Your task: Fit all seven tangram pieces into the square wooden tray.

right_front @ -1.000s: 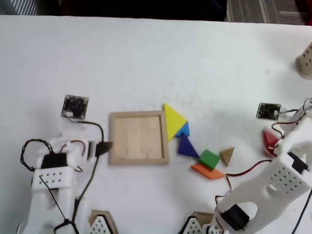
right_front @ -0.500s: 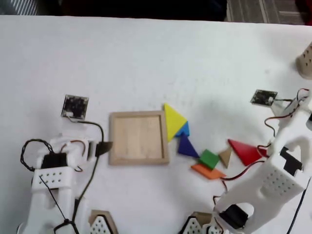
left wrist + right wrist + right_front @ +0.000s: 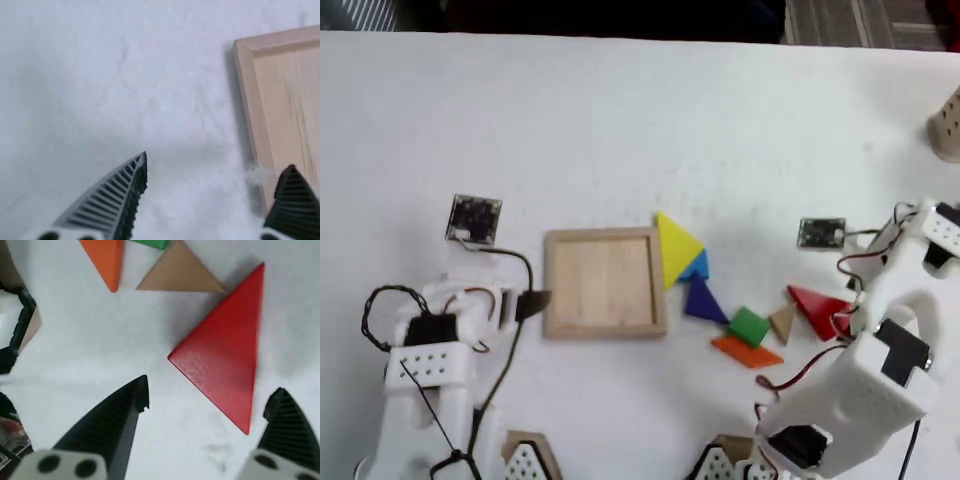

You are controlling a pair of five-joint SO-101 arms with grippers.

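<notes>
The square wooden tray (image 3: 605, 283) lies empty at mid-table. To its right are a yellow triangle (image 3: 675, 247), a light blue piece (image 3: 696, 266), a dark blue triangle (image 3: 703, 300), a green square (image 3: 749, 326), an orange piece (image 3: 746, 351), a tan triangle (image 3: 783, 320) and a red triangle (image 3: 815, 308). My right gripper (image 3: 210, 389) hangs open just above the red triangle (image 3: 225, 355), its fingers either side of it, with the tan triangle (image 3: 181, 275) and the orange piece (image 3: 106, 257) beyond. My left gripper (image 3: 216, 164) is open and empty at the tray's (image 3: 280, 100) left edge.
Small circuit boards (image 3: 475, 218) (image 3: 820, 233) with cables are fixed to the arms above the white table. A beige object (image 3: 947, 125) stands at the far right edge. The right arm's body (image 3: 880, 370) covers the near right corner. Wooden arm bases (image 3: 525, 455) sit along the front edge.
The right arm has swung left. The red triangle went from the right edge to beside the tan triangle. The left arm has not moved.
</notes>
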